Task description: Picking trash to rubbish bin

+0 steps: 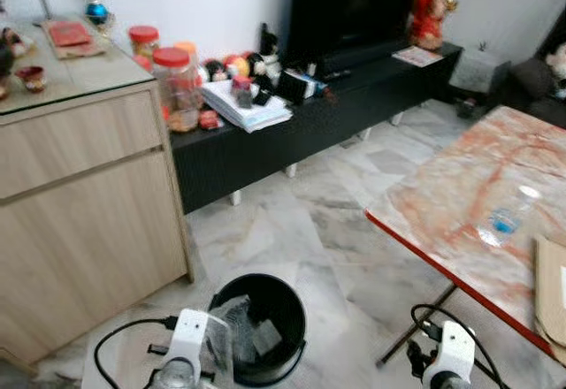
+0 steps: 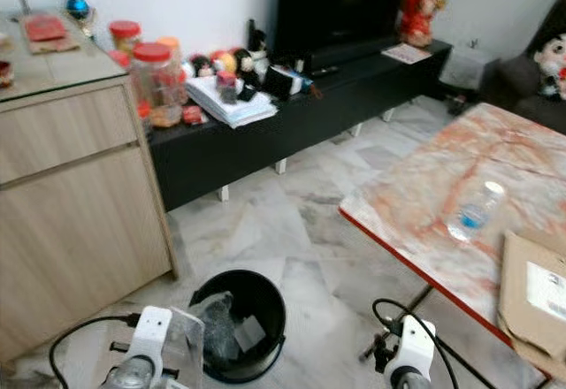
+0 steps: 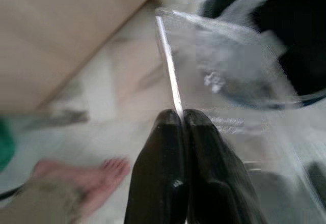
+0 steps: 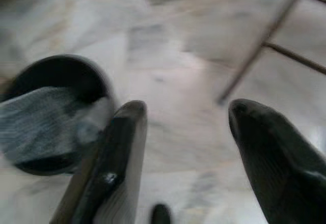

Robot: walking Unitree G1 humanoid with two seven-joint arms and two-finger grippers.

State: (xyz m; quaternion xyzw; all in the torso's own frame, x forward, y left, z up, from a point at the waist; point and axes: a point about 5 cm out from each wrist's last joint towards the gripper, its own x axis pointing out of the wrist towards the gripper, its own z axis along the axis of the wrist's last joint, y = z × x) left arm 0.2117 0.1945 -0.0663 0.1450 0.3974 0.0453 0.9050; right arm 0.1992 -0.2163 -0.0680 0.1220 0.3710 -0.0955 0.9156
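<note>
left tool (image 3: 181,119): fingers pressed together, pinching the edge of a clear plastic box (image 3: 239,81), some kind of packaging I think. Held low, just beside the rubbish bin (image 1: 263,318).
right tool (image 4: 186,117): fingers spread, nothing in it, hanging over the marble floor (image 1: 301,221) near the bin.
rubbish bin: black, on the floor between the wooden cabinet (image 1: 80,203) and the red-edged surface (image 1: 460,203). Already has some trash inside.
how the box handles: looks super light and thin, stiff, probably slippery. An edge pinch seems the sensible hold; I'd guess it drops straight rather than flutters.
also around: plastic bottle (image 1: 506,218) lying on the surface, likely next up. A person's bare foot (image 3: 102,175) is near the left tool.
</note>
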